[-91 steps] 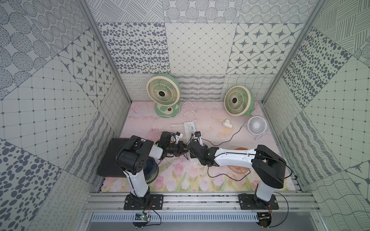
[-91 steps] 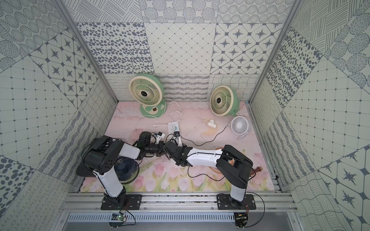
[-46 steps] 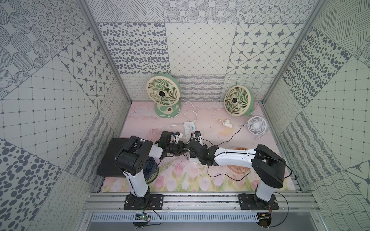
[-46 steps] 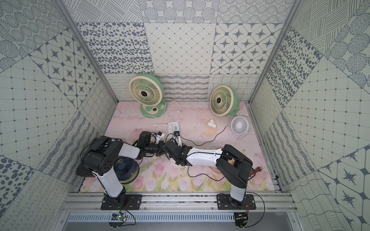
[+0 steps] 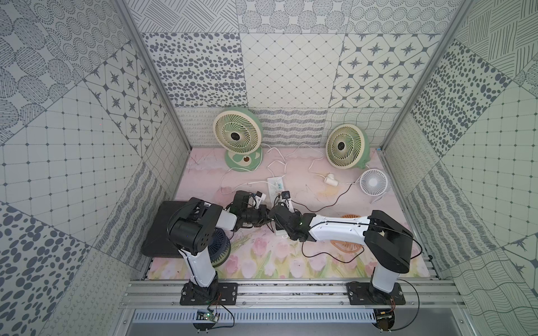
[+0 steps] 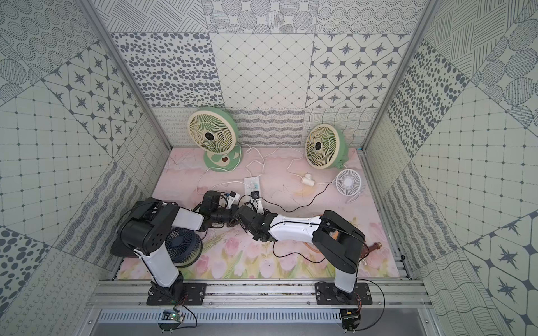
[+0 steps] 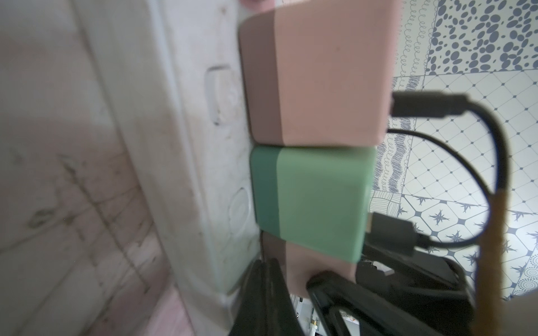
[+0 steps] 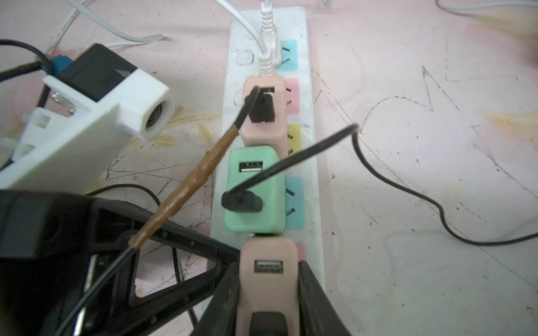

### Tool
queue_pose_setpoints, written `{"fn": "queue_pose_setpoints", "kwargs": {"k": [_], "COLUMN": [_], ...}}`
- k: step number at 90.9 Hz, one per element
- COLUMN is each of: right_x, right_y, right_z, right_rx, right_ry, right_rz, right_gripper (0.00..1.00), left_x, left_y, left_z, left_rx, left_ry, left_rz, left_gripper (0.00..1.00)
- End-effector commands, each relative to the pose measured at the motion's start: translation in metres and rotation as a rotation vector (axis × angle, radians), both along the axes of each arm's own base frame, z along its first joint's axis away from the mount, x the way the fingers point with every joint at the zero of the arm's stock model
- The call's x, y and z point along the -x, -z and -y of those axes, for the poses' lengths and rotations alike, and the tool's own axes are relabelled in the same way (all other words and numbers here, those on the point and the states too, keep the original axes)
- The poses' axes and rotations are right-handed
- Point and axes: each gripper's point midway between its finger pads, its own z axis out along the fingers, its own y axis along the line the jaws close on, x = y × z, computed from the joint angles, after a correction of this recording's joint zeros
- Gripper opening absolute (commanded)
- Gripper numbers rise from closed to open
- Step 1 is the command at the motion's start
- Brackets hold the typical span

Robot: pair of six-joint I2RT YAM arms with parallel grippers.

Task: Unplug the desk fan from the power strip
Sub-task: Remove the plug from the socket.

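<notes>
Enclosure: grey-and-white patterned wall panels (image 5: 291, 72) on three sides; both arms meet low at mid-table.
Surface: pink floral tabletop mat (image 5: 262, 261), scuffed and scratched near the work.
Fans: two round green-and-cream desk fans (image 5: 237, 135) (image 5: 345, 145) at the back wall. A small white round fan (image 5: 374, 181) sits beside the right one. A dark blue fan (image 6: 182, 241) lies under the left arm, an orange fan (image 5: 349, 216) under the right.
Task's thing: long white power strip with pastel sockets (image 8: 308, 163), flat at the mat's centre, running from back to front. Three block adapters stand on it in a row.
Right gripper (image 8: 267, 267): clamped on the nearest pink square USB adapter (image 8: 267, 253), one black finger on each flank.
Left gripper (image 8: 230, 257): closed on nothing, its tip against the strip's long edge beside that adapter; probably a brace.
Neighbours: mint-green USB adapter (image 8: 251, 189) touches the gripped one. The far pink adapter (image 8: 263, 116) touches the green one.
Cables: thin black cable (image 8: 320, 142) leaves the green adapter. A brown-taped cable (image 8: 189, 180) runs from the far pink adapter across the left gripper.
Unclear: which fan the gripped adapter feeds.
Risk, strip lifts: the brace is only edge contact, so a stiff socket could carry the strip up.
Risk, tilted pull: could bind the prongs or drag the green adapter.
Risk, snag: the taped cable could catch on the left gripper.
</notes>
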Motion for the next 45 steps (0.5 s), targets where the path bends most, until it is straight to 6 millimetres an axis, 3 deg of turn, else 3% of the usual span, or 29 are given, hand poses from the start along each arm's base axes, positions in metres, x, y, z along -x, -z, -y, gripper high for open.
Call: {"fn": "queue_pose_setpoints", "kwargs": {"k": [1,11,33,45], "right_x": [-0.002,0.003,-0.009,-0.004], "right_y": [-0.019,-0.023,-0.018,-0.016], "right_z": [-0.010,-0.024,0.007,-0.002], "right_rx": [0.011,0.086,-0.115,-0.093], "right_ry": [-0.008,-0.046,0.047,0.019], "right_rz": [0.065,0.104,0.020,0.020], "right_gripper": [0.10,0.10,0.10,0.10], "left_x": [0.006,0.006,0.006,0.006], "left_y": [0.025,0.025,0.026,0.026], "left_z": [-0.007,-0.007,-0.008,-0.008], "left_rx": [-0.089,-0.091,-0.095,-0.094], "left_ry": [-0.029,-0.027,-0.029,-0.028], "left_rz": [-0.067,-0.067,-0.069,-0.071], "left_gripper": [0.00,0.00,0.00,0.00]}}
